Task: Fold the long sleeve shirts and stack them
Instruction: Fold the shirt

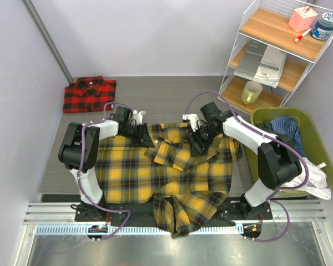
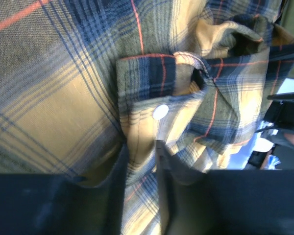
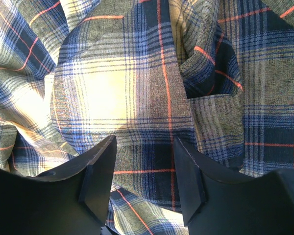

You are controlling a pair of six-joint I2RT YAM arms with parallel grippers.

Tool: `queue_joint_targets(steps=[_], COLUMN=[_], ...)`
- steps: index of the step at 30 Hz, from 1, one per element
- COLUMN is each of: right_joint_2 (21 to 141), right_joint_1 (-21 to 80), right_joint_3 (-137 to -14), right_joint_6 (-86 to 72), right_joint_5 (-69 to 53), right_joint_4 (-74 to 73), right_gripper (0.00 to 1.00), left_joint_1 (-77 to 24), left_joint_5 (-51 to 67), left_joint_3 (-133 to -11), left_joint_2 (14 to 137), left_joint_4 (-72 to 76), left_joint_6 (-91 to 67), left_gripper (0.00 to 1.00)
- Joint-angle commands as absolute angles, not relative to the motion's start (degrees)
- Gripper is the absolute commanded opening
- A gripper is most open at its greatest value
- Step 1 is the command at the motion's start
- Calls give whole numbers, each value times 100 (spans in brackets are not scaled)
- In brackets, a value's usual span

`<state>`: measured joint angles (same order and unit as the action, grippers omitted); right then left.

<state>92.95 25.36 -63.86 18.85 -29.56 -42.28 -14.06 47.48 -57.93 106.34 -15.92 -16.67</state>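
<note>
Yellow-and-black plaid flannel shirt (image 1: 133,172) lies spread, nearer the arms than the folded red-and-black plaid shirt (image 1: 89,94); soft, light, floppy; left gripper (image 2: 141,147) jaws are closing on its buttoned cuff (image 2: 147,83), not yet a firm hold; right gripper (image 3: 143,144) jaws stand apart over crumpled cloth.

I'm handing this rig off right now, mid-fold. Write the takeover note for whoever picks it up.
Left gripper: fingers closing on a buttoned edge of the yellow plaid shirt, not yet pinched.
Right gripper: open, fingers straddling a loose fold of the same shirt, apparently gripping nothing.
Things: the yellow shirt lies spread and rumpled mid-table, part of it hanging over the near edge. The red plaid shirt sits folded at the far left of the table.
Done: red shirt folded.
Left: fold the yellow shirt, then stack the two.
</note>
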Motion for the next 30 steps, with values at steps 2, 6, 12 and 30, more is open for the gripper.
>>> queue_joint_targets(steps=[2,6,12,30], right_joint_2=[8983,8667,8666,9097], right_joint_1=[2312,1891,1398,1459], right_joint_3=[-6618,-7064,-7593,-6821], right_joint_6=[1872,1802,1345,1124], right_joint_5=[-3076,-3155,-3147,-4069], right_joint_4=[-4183,-4166,-3955,-3453], right_gripper=[58,61,67,45], left_joint_1=[-1494,-1616,-2380,-6257], left_joint_5=[4895,4966,4948,3850], left_joint_3=[-6230,-6652,-7601,-11092], left_joint_2=[10680,10092,8931,8789], left_joint_4=[-1633,-2773,-4383,-6715], left_joint_6=[-1565,-898,893,2461], left_gripper=[8,0,0,0])
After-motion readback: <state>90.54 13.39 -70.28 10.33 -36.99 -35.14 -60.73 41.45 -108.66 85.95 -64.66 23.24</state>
